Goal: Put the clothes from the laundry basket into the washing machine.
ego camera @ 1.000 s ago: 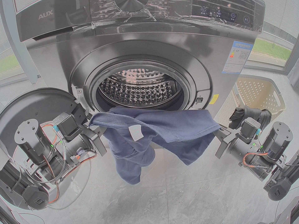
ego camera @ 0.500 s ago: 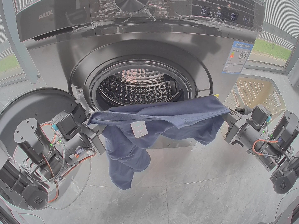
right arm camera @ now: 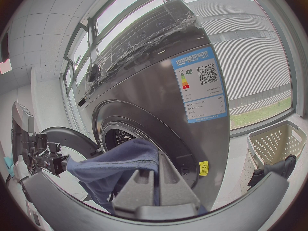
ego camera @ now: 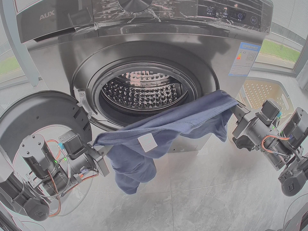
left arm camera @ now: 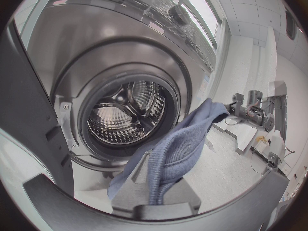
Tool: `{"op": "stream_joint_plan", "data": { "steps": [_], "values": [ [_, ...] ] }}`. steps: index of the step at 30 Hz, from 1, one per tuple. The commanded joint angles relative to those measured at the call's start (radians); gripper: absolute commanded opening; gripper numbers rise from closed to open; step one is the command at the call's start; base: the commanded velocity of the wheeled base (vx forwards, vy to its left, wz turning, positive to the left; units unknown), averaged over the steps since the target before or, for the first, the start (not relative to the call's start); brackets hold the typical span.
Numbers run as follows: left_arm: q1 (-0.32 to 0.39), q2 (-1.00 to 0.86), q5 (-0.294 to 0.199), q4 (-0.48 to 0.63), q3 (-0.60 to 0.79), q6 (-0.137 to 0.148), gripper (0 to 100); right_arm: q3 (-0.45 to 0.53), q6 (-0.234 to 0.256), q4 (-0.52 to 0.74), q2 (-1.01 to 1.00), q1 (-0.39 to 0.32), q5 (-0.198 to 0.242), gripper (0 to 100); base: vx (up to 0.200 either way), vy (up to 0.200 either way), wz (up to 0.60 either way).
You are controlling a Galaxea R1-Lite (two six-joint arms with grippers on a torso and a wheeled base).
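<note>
Holding a navy shirt (ego camera: 179,122) stretched across the open washing machine (ego camera: 154,45).

- Left gripper (ego camera: 101,148): low, beside the swung-open door (ego camera: 35,113), fingers clamped on one edge of the cloth.
- Right gripper (ego camera: 237,108): higher, at the machine's right front, fingers pinched tight on the other edge.
- The shirt slopes up from left to right past the lower port rim, outside the drum (ego camera: 142,92). A loose part hangs toward the floor.
- Labels:
  - White tag (ego camera: 147,142) on the shirt, print too small to read.
  - Blue-bordered label (right arm camera: 200,85) with a colour scale and code square.
  - Yellow sticker (right arm camera: 203,168) below it.
- Right wrist view: laundry basket (right arm camera: 276,141) beside the machine, with a dark garment (right arm camera: 276,169) draped on its rim.
- Left wrist view: ribbed knit edge between that gripper's fingers.
</note>
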Motion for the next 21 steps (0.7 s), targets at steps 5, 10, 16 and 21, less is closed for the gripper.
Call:
{"op": "stream_joint_plan", "data": {
  "steps": [5,10,16,21],
  "values": [
    [-0.004,0.079,-0.065,0.000,0.081,0.035,0,-0.006,0.006,-0.001,0.000,0.026,0.004,0,0.000,0.000,0.00],
    [-0.007,0.139,-0.095,-0.001,0.076,0.045,0,-0.001,0.010,-0.001,0.003,0.052,0.002,0,0.000,0.000,0.00],
    [0.000,0.138,-0.095,-0.001,0.066,0.045,0,-0.003,0.010,-0.001,0.004,0.051,0.002,0,0.000,0.000,0.00],
    [0.016,0.127,-0.085,0.000,0.009,0.044,0,-0.001,0.012,-0.001,0.006,0.049,-0.002,0,0.000,0.000,0.00]
  ]
}}
